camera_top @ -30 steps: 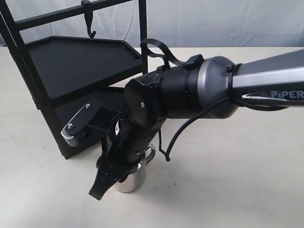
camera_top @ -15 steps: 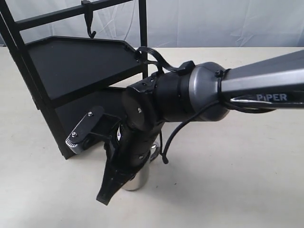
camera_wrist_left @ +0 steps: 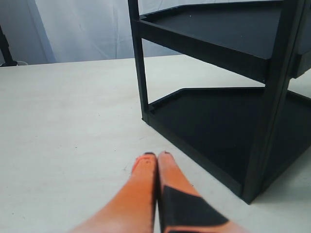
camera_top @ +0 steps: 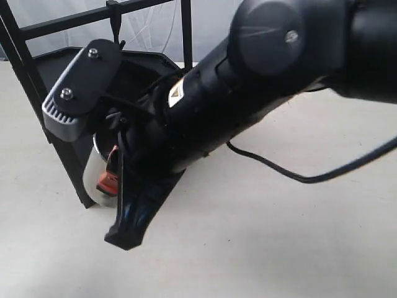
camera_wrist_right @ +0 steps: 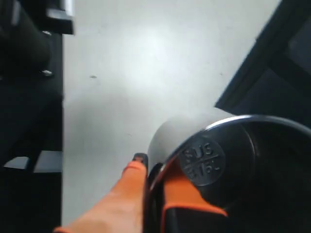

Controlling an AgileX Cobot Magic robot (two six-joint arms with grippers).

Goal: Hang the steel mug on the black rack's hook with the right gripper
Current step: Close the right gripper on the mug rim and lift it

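Right claw [camera_wrist_right: 153, 182] clamps the steel mug [camera_wrist_right: 228, 155] by its rim, orange pads pinching the wall, mug up off the table [camera_top: 298, 236] beside the black rack [camera_top: 37, 93], below the hook [camera_top: 115, 25]; left claw [camera_wrist_left: 156, 162] pressed shut, empty

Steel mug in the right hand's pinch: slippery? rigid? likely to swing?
The steel mug looks rigid: thin metal, stamped inside. Probably slippery, since its walls are mirror-polished and the right hand pinches only the rim wall between its orange pads. Probably light, as it looks empty, but it may pivot in that narrow pinch.
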